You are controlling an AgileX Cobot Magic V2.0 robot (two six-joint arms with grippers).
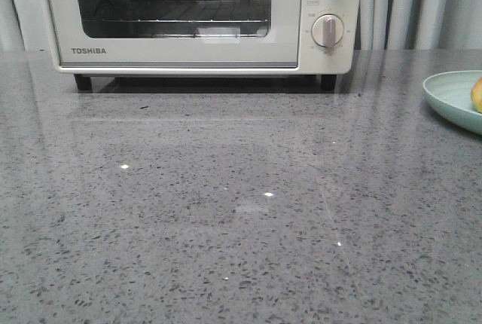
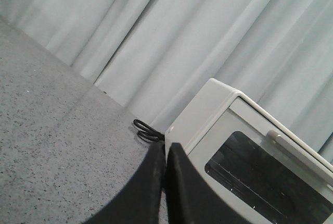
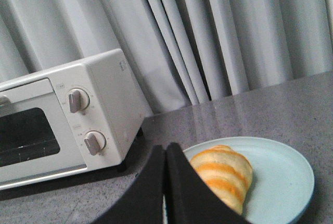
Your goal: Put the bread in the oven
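Note:
The cream-white Toshiba oven (image 1: pixel 188 22) stands at the back of the grey counter with its glass door closed. It also shows in the left wrist view (image 2: pixel 250 156) and the right wrist view (image 3: pixel 57 120). The bread (image 3: pixel 223 174), golden with paler bands, lies on a pale blue plate (image 3: pixel 283 182); in the front view only a sliver of it (image 1: pixel 477 94) shows at the right edge on the plate (image 1: pixel 452 98). My left gripper (image 2: pixel 165 148) is shut and empty, near the oven's corner. My right gripper (image 3: pixel 166 151) is shut and empty, beside the bread.
Grey curtains (image 3: pixel 218 31) hang behind the counter. A black cable (image 2: pixel 147 131) lies coiled behind the oven's left side. The oven has two round knobs (image 1: pixel 328 30) on its right. The speckled counter (image 1: pixel 226 211) stretches in front of the oven.

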